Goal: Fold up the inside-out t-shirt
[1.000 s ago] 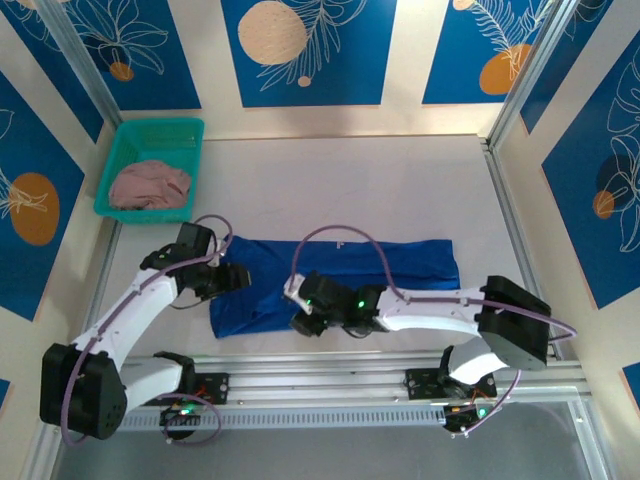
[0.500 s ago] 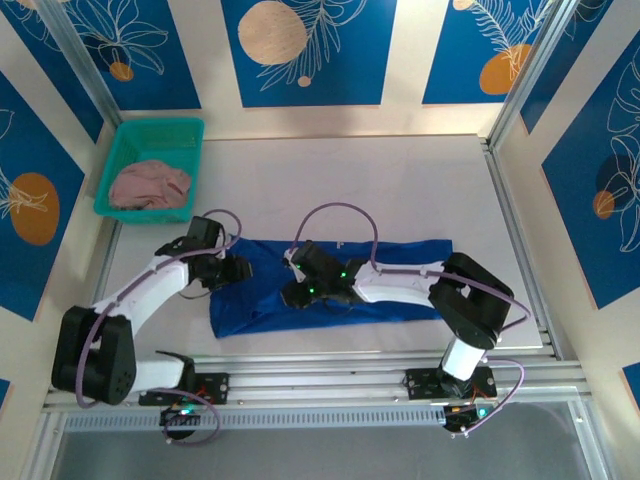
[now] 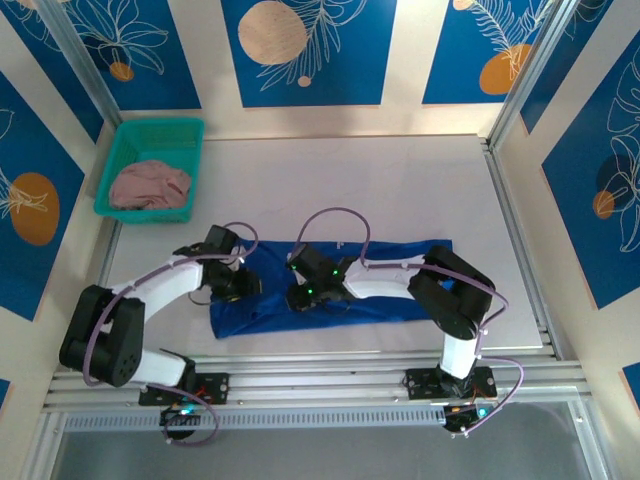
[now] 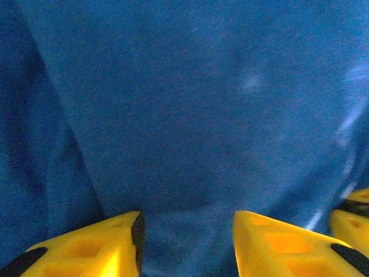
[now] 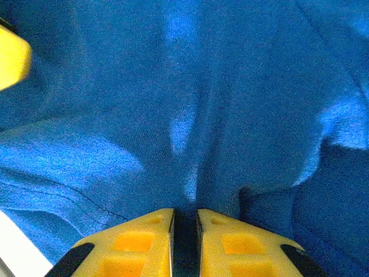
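A: Where's the cloth?
B: Table (image 3: 380,180), near half: inside-out t-shirt (image 3: 262,305) spread in a long band.
A: Tools?
B: Left gripper (image 4: 187,225) jaws apart, fabric between. Right gripper (image 5: 184,214) pinched closed on a pucker of it.

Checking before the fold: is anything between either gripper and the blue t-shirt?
Nothing visible. The left gripper sits open right against the t-shirt, the right gripper pinches its cloth; the green bin stands apart, far left.
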Motion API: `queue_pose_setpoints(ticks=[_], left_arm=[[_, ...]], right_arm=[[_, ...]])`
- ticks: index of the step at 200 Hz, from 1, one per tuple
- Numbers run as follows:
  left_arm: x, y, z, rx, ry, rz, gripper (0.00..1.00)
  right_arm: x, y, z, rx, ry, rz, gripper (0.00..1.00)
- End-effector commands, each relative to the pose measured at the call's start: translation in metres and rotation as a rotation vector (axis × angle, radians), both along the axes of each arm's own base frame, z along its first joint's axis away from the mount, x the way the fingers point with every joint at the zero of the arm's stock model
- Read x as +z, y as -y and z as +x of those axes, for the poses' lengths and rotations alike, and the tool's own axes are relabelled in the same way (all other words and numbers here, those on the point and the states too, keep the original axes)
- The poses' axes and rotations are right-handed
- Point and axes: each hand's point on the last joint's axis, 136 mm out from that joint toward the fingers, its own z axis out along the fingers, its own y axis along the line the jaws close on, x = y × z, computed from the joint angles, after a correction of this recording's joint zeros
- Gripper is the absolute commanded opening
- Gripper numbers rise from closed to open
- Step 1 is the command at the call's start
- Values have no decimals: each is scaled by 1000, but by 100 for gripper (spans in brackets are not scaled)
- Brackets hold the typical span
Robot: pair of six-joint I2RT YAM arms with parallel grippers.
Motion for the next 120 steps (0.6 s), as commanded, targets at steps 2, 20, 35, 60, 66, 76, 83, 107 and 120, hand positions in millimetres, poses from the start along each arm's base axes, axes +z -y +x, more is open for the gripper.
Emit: queue_pose_setpoints(ticks=[2, 20, 35, 60, 66, 76, 83, 107, 120], left_arm=[[-5, -19, -5, -25, 7, 120, 43], [10, -27, 5, -11, 77, 163, 44], [26, -31, 16, 13, 150, 175, 49], [42, -46, 27, 76, 216, 195, 57], [43, -50, 28, 93, 217, 199, 60], [43, -60, 30, 128, 219, 211, 67], [43, -64, 32, 150, 221, 216, 72], [38, -76, 40, 206, 232, 222, 86], [33, -72, 47, 186, 228, 204, 89]], right_arm=[[24, 4, -5, 40, -22, 48, 23], [52, -2, 4, 44, -3, 156, 28], [67, -7, 11, 39, 10, 220, 31], [70, -7, 25, -6, 15, 228, 32], [70, -7, 27, -16, 12, 228, 32], [69, -6, 30, -31, 8, 228, 32], [68, -6, 30, -37, 5, 231, 33], [66, -4, 30, -40, -3, 234, 34], [65, -2, 31, -40, -4, 230, 34]])
